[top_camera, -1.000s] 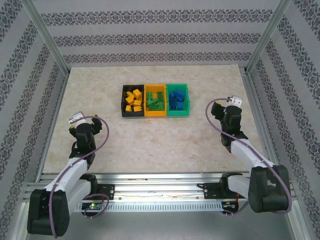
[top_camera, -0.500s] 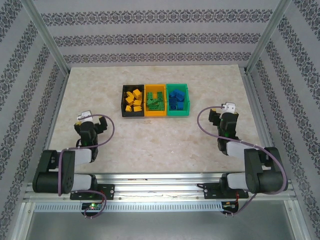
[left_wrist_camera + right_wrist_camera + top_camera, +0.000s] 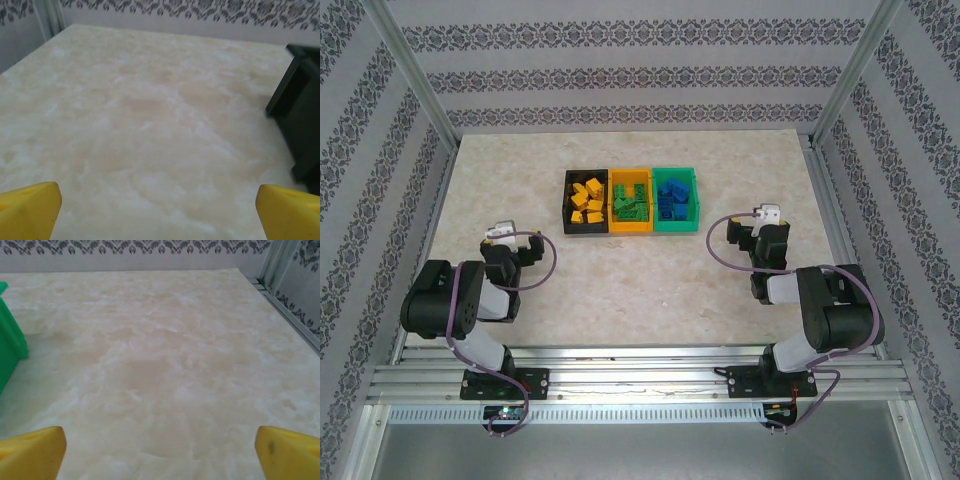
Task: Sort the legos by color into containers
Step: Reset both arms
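Three bins stand in a row at the table's middle back. The black bin (image 3: 585, 204) holds yellow-orange legos (image 3: 586, 197), the orange-yellow bin (image 3: 630, 205) holds green legos (image 3: 629, 207), and the green bin (image 3: 678, 201) holds blue legos (image 3: 671, 197). My left gripper (image 3: 516, 247) rests low near the front left, open, its yellow fingertips (image 3: 30, 210) wide apart over bare table, with the black bin's corner (image 3: 300, 120) to its right. My right gripper (image 3: 748, 238) sits low at the front right, open and empty, fingertips (image 3: 290, 452) spread, the green bin's wall (image 3: 10, 347) at its left.
Both arms are folded back over their bases at the near edge. Patterned walls and metal frame posts (image 3: 835, 95) enclose the marble-look tabletop (image 3: 640, 280). A post and table edge (image 3: 285, 285) lie to the right gripper's far right.
Both arms have folded down and drawn back toward their bases. The left gripper shifted slightly right, the right gripper slightly left and lower. The bins and legos stayed put.
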Controlling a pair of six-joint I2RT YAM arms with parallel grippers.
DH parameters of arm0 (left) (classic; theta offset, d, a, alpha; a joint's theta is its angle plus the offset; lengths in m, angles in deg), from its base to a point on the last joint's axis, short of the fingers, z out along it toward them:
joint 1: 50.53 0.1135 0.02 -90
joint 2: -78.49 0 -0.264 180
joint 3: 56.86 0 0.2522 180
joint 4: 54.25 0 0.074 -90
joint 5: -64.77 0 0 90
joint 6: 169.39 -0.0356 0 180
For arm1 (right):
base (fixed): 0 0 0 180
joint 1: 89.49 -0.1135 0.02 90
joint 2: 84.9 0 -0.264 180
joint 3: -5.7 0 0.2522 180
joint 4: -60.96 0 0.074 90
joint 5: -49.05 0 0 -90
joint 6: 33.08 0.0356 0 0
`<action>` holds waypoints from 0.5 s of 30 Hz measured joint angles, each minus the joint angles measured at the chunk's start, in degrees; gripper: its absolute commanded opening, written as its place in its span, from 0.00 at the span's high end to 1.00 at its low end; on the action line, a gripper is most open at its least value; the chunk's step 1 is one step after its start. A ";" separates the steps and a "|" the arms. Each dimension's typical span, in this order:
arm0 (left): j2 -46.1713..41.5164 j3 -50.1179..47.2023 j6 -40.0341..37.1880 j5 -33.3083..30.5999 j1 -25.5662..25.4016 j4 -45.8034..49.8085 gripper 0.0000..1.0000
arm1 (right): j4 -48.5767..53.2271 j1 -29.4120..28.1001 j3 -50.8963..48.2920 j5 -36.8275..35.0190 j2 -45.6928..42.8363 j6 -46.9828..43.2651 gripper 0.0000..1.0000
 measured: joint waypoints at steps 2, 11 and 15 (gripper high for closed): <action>-0.31 1.38 -0.20 0.44 0.00 0.52 0.00 | 0.02 0.00 0.00 0.11 0.00 0.00 0.02; -0.42 1.97 -0.87 1.81 0.00 2.75 0.00 | 0.02 0.00 0.00 0.35 0.02 -0.02 0.02; -0.44 2.84 -1.20 2.84 0.00 4.50 0.00 | 0.02 0.00 0.02 0.33 0.00 -0.02 0.02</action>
